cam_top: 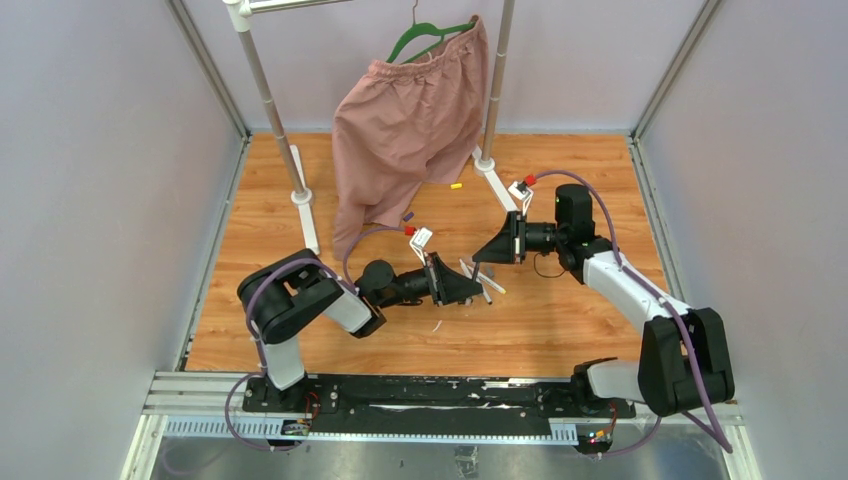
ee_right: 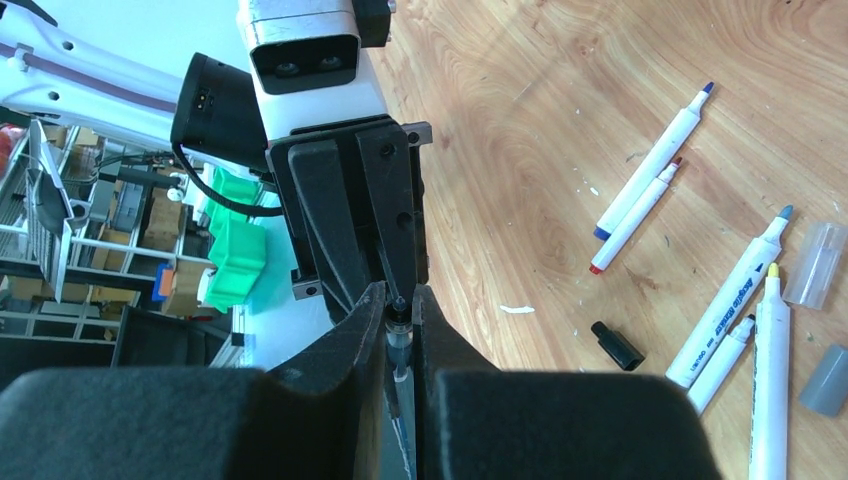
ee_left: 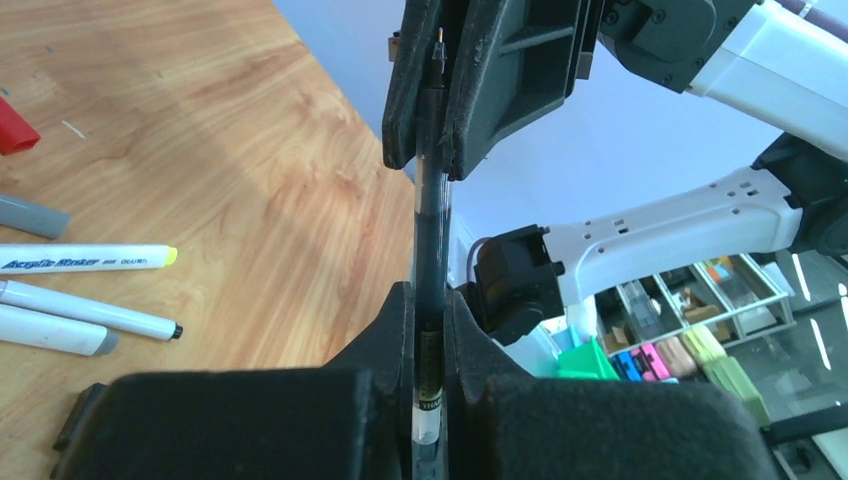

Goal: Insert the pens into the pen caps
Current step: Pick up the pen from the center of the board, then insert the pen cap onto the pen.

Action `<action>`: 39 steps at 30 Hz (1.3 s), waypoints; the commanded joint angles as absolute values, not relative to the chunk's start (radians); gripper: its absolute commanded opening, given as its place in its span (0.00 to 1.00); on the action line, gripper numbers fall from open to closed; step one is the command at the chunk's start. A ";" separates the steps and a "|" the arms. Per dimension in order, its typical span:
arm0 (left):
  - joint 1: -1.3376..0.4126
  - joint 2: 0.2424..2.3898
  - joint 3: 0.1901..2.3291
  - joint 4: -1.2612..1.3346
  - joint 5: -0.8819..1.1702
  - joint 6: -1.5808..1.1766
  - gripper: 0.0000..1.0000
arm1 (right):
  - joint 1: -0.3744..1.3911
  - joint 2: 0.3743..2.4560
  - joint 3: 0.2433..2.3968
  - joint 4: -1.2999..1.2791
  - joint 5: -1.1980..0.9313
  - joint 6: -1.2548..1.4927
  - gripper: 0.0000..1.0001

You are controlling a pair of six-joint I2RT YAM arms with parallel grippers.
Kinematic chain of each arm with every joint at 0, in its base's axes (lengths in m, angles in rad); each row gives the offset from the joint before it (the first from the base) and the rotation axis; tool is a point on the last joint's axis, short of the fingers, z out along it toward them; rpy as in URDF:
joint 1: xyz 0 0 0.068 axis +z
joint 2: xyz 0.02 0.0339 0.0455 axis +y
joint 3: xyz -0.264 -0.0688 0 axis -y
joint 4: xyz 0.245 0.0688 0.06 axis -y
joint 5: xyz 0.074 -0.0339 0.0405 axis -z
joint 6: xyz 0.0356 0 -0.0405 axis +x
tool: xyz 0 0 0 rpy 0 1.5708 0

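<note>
The left tool [ee_left: 430, 305] is clamped shut on the left end of a slim dark pen [ee_left: 430, 240]. The right tool [ee_right: 398, 292] is closed on the same pen's right end, and the fine tip reaches in between its fingers. The tools face each other above the middle of the counter [cam_top: 560, 320], with the pen bridging the short gap between them. A pale band shows inside the left grip, but I cannot tell whether it is a cap.

This looks like a handover before the mating step, done in the air. The next move would be for the right tool to open and let go, leaving the pen in the left tool.

Below, several white pens [ee_right: 655, 160] lie uncapped on the counter with a black cap [ee_right: 615, 345] just beside them. A yellow cap [cam_top: 456, 185] sits well apart at the far side.
</note>
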State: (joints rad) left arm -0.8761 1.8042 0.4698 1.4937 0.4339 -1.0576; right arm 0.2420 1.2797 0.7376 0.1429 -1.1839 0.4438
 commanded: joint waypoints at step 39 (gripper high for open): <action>-0.882 0.709 0.092 0.480 0.049 -0.233 0.00 | 0.501 1.696 1.185 -0.505 -0.371 -0.391 0.40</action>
